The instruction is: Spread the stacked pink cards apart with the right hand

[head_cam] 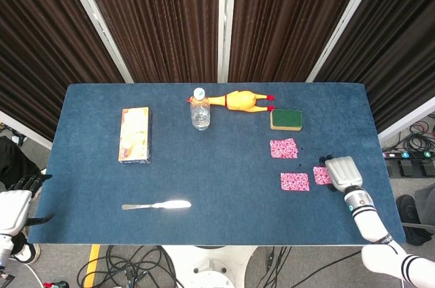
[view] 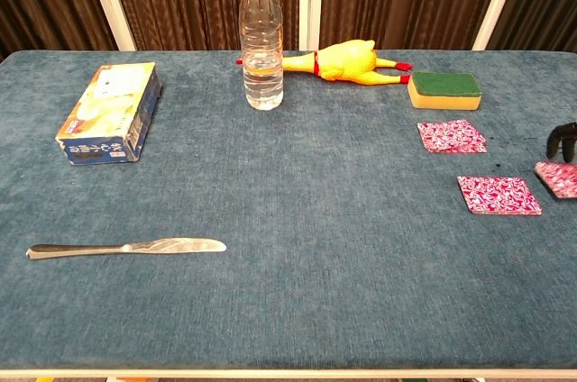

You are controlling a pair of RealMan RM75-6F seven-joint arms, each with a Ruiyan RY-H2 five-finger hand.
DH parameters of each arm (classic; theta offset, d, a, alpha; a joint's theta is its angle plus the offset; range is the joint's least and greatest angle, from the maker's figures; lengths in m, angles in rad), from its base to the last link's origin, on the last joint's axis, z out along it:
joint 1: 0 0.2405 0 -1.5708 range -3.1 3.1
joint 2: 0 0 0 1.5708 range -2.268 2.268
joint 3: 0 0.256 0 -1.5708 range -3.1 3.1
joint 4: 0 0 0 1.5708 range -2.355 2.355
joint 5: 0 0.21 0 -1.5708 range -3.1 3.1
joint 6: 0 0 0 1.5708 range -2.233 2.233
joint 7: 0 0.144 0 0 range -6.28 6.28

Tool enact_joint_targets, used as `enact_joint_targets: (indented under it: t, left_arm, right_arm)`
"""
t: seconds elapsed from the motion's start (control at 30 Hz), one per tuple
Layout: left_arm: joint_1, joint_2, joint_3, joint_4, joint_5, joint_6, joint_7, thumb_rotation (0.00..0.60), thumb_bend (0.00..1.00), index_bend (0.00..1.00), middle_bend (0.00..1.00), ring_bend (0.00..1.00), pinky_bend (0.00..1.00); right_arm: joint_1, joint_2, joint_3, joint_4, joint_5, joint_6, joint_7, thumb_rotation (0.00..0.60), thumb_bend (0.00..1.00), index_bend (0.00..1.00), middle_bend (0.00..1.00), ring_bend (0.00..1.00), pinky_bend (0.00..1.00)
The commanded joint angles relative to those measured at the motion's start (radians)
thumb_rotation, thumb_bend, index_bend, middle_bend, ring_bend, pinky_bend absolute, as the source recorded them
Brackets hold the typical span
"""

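Your right hand (head_cam: 342, 172) lies palm-down near the table's (head_cam: 224, 166) right edge, its fingers and thumb open on either side of a pink card (head_cam: 321, 175) that pokes out from between them; whether it grips the card or only presses on it, you cannot tell. A second pink card (head_cam: 295, 181) sits just beside it, a third (head_cam: 284, 148) farther back near the green sponge (head_cam: 286, 119). None of the three overlap. Your left hand (head_cam: 15, 201) hangs off the table's left corner, fingers spread, holding nothing
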Motion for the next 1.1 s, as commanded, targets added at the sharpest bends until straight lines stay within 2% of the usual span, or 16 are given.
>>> enact_joint_targets:
  t: [0.03,0.2,0.3,0.37,0.47,0.53,0.6,0.67,0.7,0.73,0.77,0.83,1.0,1.1]
  left_arm:
    - [0.0,0.0,-0.001,0.001,0.0,0.001,-0.001,0.6,0.02,0.21,0.2,0.15,0.34]
    - [0.002,0.002,-0.001,-0.001,0.001,0.005,-0.002,0.6,0.02,0.21,0.2,0.15,0.34]
    - [0.003,0.005,-0.004,-0.004,0.001,0.011,-0.001,0.6,0.02,0.21,0.2,0.15,0.34]
    - [0.004,0.01,-0.007,-0.01,0.002,0.019,0.0,0.6,0.01,0.21,0.2,0.15,0.34]
    - [0.007,0.018,-0.014,-0.022,0.003,0.037,0.004,0.6,0.01,0.21,0.2,0.15,0.34]
    - [0.008,0.021,-0.018,-0.029,0.001,0.044,0.008,0.6,0.02,0.21,0.2,0.15,0.34]
    - [0.008,0.025,-0.023,-0.038,0.0,0.051,0.011,0.6,0.02,0.21,0.2,0.15,0.34]
    - [0.009,0.027,-0.028,-0.046,0.0,0.06,0.015,0.6,0.01,0.21,0.2,0.15,0.34]
    - [0.01,0.028,-0.032,-0.05,0.002,0.069,0.016,0.6,0.02,0.21,0.2,0.15,0.34]
    - [0.011,0.028,-0.035,-0.052,0.003,0.077,0.017,0.6,0.02,0.21,0.2,0.15,0.34]
    - [0.012,0.026,-0.041,-0.054,0.007,0.089,0.018,0.6,0.01,0.21,0.2,0.15,0.34]
    - [0.012,0.023,-0.049,-0.052,0.013,0.109,0.016,0.6,0.02,0.21,0.2,0.15,0.34]
    - [0.015,0.022,-0.064,-0.043,0.016,0.138,0.014,0.6,0.01,0.21,0.2,0.15,0.34]
    - [0.015,0.024,-0.068,-0.046,0.014,0.143,0.019,0.6,0.01,0.21,0.2,0.15,0.34]
  right_arm:
    - [-0.002,0.004,0.004,-0.007,-0.006,0.003,0.004,0.6,0.01,0.12,0.23,0.86,0.94]
    - [-0.008,0.026,0.012,-0.041,-0.017,0.016,0.016,0.6,0.01,0.08,0.21,0.86,0.94]
    - [-0.026,0.07,0.025,-0.105,-0.045,0.073,0.041,0.6,0.0,0.08,0.21,0.86,0.94]
    - [-0.052,0.109,0.042,-0.164,-0.075,0.144,0.083,0.6,0.0,0.08,0.22,0.86,0.94]
    - [-0.124,0.181,0.052,-0.244,-0.173,0.318,0.171,0.6,0.0,0.13,0.25,0.83,0.92]
    - [-0.167,0.21,0.047,-0.258,-0.217,0.407,0.198,0.6,0.01,0.16,0.25,0.72,0.82]
    - [-0.22,0.225,0.039,-0.25,-0.249,0.502,0.197,0.6,0.02,0.17,0.23,0.54,0.65]
    - [-0.264,0.225,0.032,-0.229,-0.259,0.574,0.176,0.6,0.02,0.14,0.16,0.25,0.39]
    - [-0.293,0.218,0.03,-0.212,-0.257,0.614,0.159,0.6,0.02,0.11,0.13,0.14,0.29]
    - [-0.313,0.212,0.029,-0.199,-0.252,0.639,0.15,0.6,0.02,0.06,0.08,0.05,0.16]
    - [-0.337,0.203,0.028,-0.184,-0.245,0.662,0.153,0.6,0.02,0.02,0.05,0.01,0.07]
    - [-0.365,0.19,0.028,-0.157,-0.242,0.684,0.192,0.6,0.02,0.0,0.01,0.0,0.0]
    - [-0.414,0.148,0.031,-0.056,-0.233,0.695,0.291,0.6,0.02,0.0,0.0,0.0,0.0]
    - [-0.419,0.14,0.035,-0.035,-0.234,0.678,0.309,0.6,0.02,0.0,0.0,0.0,0.0]
